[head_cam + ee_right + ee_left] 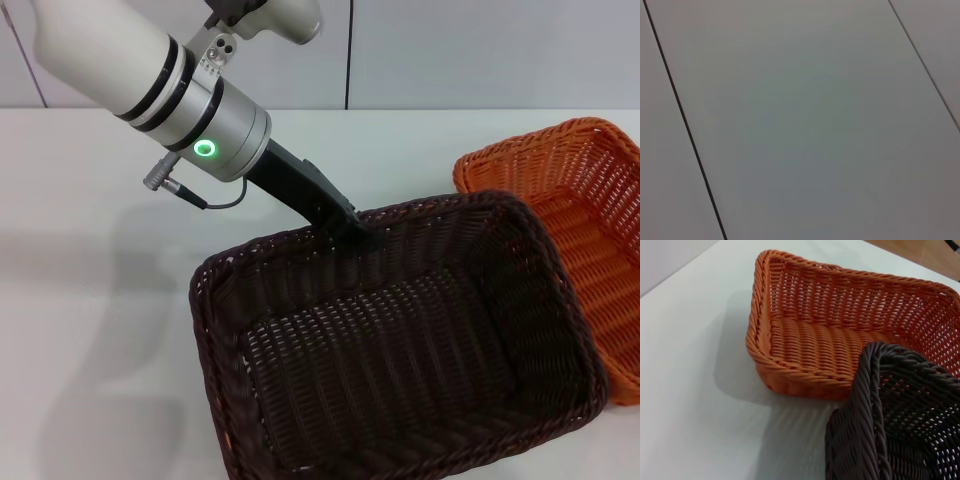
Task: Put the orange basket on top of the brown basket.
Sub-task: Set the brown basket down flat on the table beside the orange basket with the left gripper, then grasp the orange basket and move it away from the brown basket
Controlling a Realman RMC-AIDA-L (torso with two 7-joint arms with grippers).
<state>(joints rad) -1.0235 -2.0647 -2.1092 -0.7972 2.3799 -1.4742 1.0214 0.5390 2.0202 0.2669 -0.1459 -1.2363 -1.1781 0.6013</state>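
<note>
My left gripper (pixel 358 230) is shut on the far rim of the brown basket (pixel 212 300), a very dark woven tray. The basket looks raised and tilted, and its right end overlaps the orange basket (pixel 590 190), which lies on the white table at the right. In the left wrist view the brown basket's corner (pixel 872 405) hangs in front of the orange basket (pixel 756 345), covering part of its near side. The right gripper is out of view.
The white table (pixel 90 300) stretches to the left of both baskets. A pale wall with a dark seam (pixel 347 60) stands behind it. The right wrist view shows only grey panels with dark seams (pixel 682 125).
</note>
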